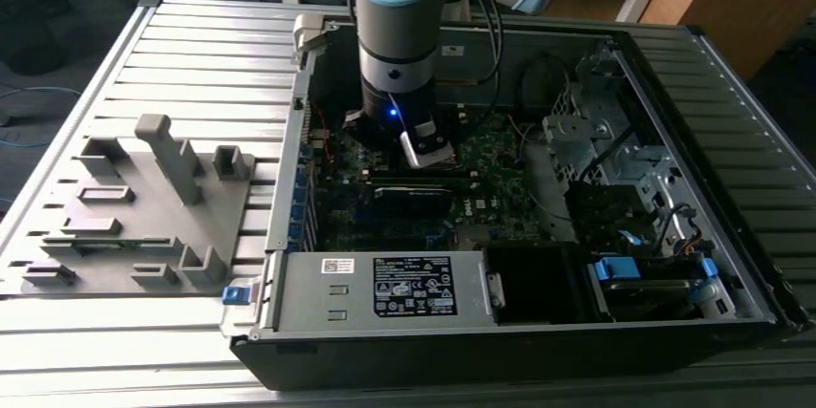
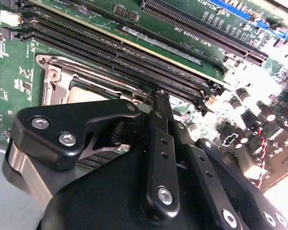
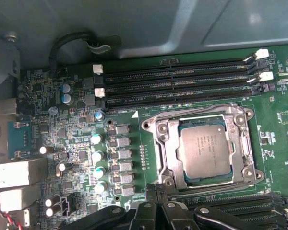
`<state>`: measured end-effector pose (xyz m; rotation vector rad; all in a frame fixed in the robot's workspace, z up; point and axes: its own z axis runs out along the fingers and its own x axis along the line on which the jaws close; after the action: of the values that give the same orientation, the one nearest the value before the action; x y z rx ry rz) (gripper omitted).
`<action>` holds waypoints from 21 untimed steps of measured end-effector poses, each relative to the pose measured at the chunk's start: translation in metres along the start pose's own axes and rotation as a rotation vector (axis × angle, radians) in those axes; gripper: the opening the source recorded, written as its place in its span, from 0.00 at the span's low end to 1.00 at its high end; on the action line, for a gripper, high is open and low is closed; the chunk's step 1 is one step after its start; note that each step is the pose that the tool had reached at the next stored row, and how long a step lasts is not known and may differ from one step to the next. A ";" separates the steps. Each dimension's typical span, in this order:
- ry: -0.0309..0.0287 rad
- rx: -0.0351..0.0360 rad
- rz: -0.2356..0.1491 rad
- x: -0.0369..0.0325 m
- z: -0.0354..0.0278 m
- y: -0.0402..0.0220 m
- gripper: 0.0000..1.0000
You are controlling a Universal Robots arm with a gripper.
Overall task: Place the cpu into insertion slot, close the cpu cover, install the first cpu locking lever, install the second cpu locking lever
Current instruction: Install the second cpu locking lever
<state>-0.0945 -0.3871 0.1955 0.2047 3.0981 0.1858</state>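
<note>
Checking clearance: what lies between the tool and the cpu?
In the first wrist view, the cpu cover frame's edge lies between the tool and the cpu.

The cpu point(image 3: 204, 147) sits in the insertion slot point(image 3: 164, 148), framed by the cpu cover point(image 3: 240, 139), beside black memory slots point(image 3: 177, 81).

The silver-grey cpu point(image 3: 204, 147) lies flat in the insertion slot point(image 3: 159, 132), cpu cover point(image 3: 236, 143) closed around it.
</note>
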 end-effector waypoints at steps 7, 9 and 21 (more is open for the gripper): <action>0.0000 0.0013 0.000 0.0002 -0.0005 0.0000 0.11; -0.0010 0.0085 0.000 0.0002 -0.0006 0.0000 0.11; -0.0018 0.0146 0.000 0.0003 0.0023 -0.0004 0.11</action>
<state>-0.0947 -0.3872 0.1931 0.2044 3.0985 0.1629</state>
